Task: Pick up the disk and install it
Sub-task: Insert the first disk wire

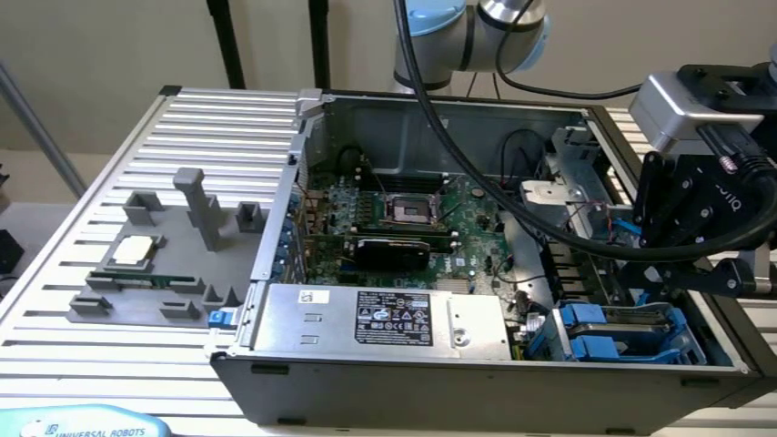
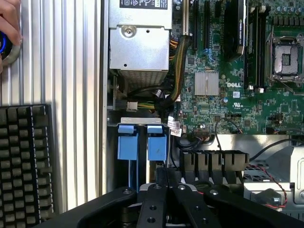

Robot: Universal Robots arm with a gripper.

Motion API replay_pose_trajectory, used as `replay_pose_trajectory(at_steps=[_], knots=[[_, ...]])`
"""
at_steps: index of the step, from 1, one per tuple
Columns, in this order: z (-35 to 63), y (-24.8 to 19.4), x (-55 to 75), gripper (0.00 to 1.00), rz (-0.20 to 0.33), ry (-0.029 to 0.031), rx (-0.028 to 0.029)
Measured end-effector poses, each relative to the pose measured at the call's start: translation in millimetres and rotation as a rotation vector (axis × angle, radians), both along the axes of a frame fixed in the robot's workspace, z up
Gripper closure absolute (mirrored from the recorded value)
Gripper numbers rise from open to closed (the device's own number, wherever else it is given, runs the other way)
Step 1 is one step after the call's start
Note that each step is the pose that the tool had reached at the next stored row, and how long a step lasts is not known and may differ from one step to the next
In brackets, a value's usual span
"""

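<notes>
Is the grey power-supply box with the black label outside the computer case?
No, the grey power-supply box sits inside the open case.

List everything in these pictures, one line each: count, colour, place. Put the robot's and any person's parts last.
computer case: one, gray, open on the table
table: one, silver slatted, under the case
motherboard: one, green, inside the case
power supply: one, gray with black label, inside the case beside the drive bay
disks: two, in blue carriers, side by side in the drive bay
parts tray: one, gray, on the table at the exterior view's left
keyboard: one, black, on the table beside the case
gripper: one, black, shut, over the drive bay
hand: one, on a blue-lit button on the table
</notes>
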State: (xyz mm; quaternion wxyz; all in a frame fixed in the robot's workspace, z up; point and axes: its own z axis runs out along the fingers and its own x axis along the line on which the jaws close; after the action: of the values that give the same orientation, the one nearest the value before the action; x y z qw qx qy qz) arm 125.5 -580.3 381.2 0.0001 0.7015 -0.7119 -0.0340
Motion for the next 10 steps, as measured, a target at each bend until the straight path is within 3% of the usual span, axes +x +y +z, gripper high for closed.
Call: replay_pose_trajectory(at_steps=[5, 10], knots=[[-0.1, 0.6, 5.9, 0.87, 0.001, 0.0000, -0.0002], [-0.9, 7.8, 18.1, 0.87, 0.001, 0.0000, 0.0000]])
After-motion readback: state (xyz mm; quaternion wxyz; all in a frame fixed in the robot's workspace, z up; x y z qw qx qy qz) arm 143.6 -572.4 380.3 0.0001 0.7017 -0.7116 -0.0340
